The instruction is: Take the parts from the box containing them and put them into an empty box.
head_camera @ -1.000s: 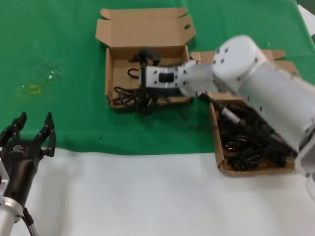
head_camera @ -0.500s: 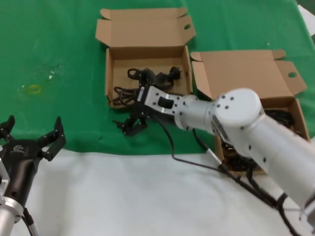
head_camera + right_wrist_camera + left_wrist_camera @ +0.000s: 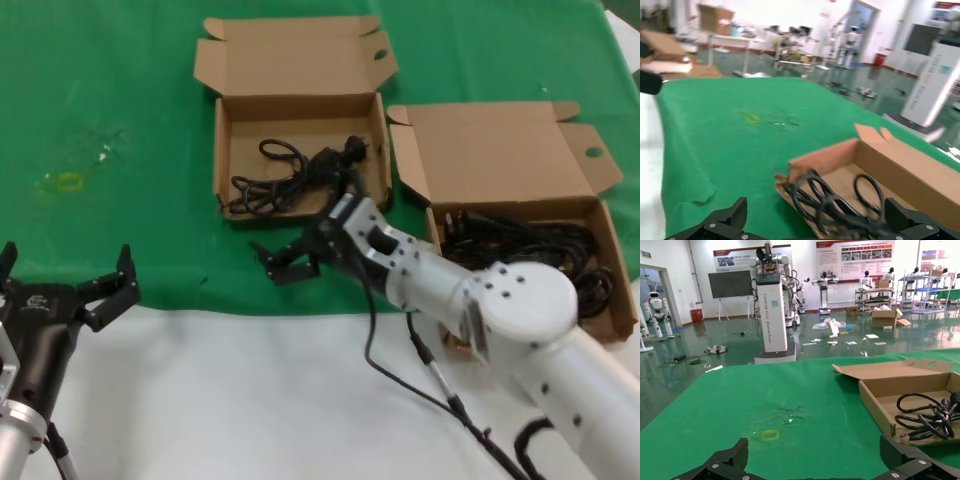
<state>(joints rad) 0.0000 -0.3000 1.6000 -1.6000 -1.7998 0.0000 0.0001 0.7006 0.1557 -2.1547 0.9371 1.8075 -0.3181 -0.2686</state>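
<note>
- Head view: the right gripper (image 3: 288, 262) hangs over the green cloth (image 3: 120, 90) just in front of the short-lidded box (image 3: 300, 130), fingers spread wide with nothing between them.
- The one power cord (image 3: 290, 172) lying in that box sits at about 12 o'clock from the gripper, close by. Its loose coil runs long from 9 to 3 o'clock, and its plug end points toward 2 o'clock.
- The remaining power cords (image 3: 525, 245) fill the tall-lidded box (image 3: 500, 150), which lies at about 3 o'clock from the right gripper, well apart from it, across the arm's own body. The heap runs long from 9 to 3 o'clock; single plug directions cannot be made out.
- The right arm is clearly the nearer one; judging by that, the coming move is a swing toward 3 o'clock to the full box.
- The left gripper (image 3: 62, 290) waits at the near-left, its fingers over the green cloth's front edge, wide apart and empty.
- Left wrist view: both open finger tips frame the cloth; the short-lidded box with its cord (image 3: 925, 415) lies well beyond them.
- Right wrist view: the spread, empty fingers frame the same box, the cord (image 3: 832, 202) lying just past its near wall.
</note>
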